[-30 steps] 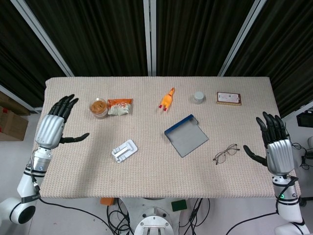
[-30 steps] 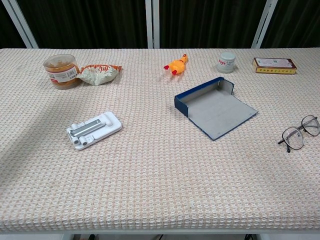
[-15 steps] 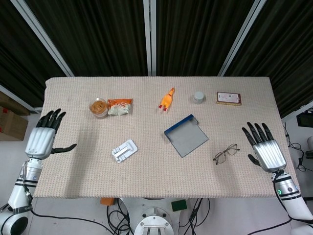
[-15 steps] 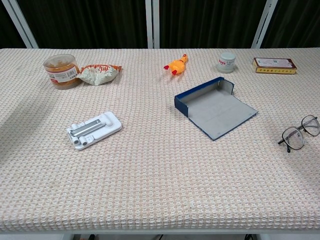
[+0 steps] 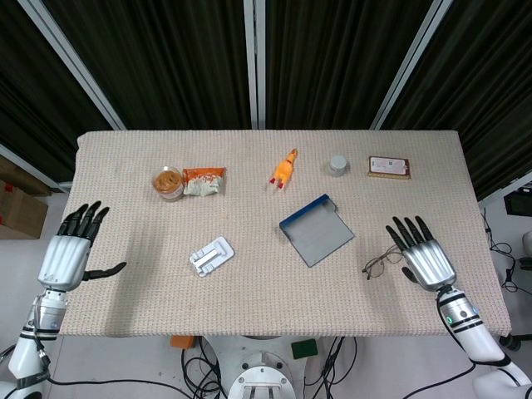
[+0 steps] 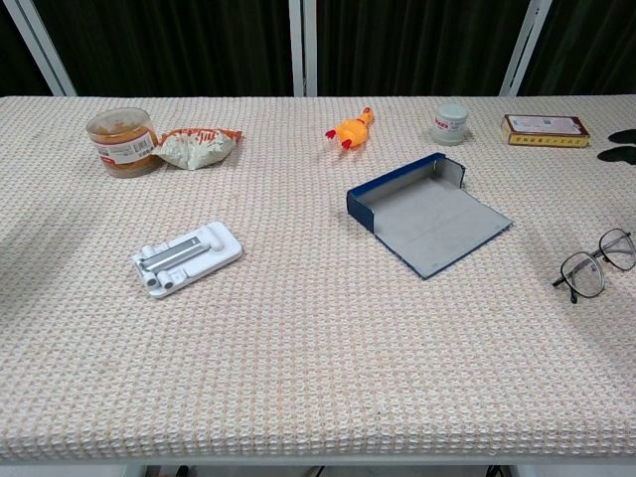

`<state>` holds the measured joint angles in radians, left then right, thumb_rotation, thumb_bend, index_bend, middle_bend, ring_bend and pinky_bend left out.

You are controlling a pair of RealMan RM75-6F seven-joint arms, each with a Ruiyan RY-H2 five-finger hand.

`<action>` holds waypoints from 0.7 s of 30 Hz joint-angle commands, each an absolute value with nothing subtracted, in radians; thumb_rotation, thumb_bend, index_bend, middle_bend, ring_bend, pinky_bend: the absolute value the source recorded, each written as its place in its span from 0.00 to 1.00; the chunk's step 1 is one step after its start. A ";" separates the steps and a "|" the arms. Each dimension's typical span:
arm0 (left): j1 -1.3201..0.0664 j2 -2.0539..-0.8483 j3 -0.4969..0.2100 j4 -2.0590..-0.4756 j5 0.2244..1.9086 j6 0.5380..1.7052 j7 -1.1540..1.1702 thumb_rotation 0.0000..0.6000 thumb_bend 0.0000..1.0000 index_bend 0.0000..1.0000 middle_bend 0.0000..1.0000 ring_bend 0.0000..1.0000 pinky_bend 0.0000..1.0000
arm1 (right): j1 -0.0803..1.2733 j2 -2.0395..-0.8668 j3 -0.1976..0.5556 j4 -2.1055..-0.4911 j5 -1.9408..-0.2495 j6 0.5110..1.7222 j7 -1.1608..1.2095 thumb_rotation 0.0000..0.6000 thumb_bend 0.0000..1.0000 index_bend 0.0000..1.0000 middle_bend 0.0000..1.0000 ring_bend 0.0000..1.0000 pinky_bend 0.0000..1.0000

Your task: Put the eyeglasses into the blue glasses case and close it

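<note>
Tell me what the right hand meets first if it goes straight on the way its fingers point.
Probably the flat box at the back right: the right hand points up-left, beside the eyeglasses, toward it. Height is unclear.

No text is legible here. The jar (image 6: 122, 141) carries a red-and-white label, the small white tub (image 6: 450, 124) a red mark, and the flat box (image 6: 545, 129) printed lines, possibly a brand name, but all are too small and blurred to make out any letters.
</note>
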<state>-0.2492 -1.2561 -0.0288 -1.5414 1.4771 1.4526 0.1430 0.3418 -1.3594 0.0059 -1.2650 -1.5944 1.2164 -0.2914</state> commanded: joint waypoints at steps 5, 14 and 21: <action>-0.238 -1.264 -0.021 -1.528 1.483 1.444 0.122 0.58 0.06 0.00 0.03 0.00 0.14 | 0.356 -1.381 -0.012 -1.230 -1.599 1.188 -0.255 1.00 0.28 0.20 0.00 0.00 0.00; -0.243 -1.282 -0.027 -1.492 1.478 1.410 0.094 0.60 0.06 0.00 0.03 0.00 0.14 | 0.384 -1.422 -0.016 -1.184 -1.603 1.155 -0.208 1.00 0.29 0.32 0.00 0.00 0.00; -0.243 -1.286 -0.034 -1.483 1.471 1.398 0.090 0.72 0.06 0.00 0.03 0.00 0.14 | 0.409 -1.447 -0.011 -1.167 -1.593 1.124 -0.201 1.00 0.30 0.38 0.00 0.00 0.00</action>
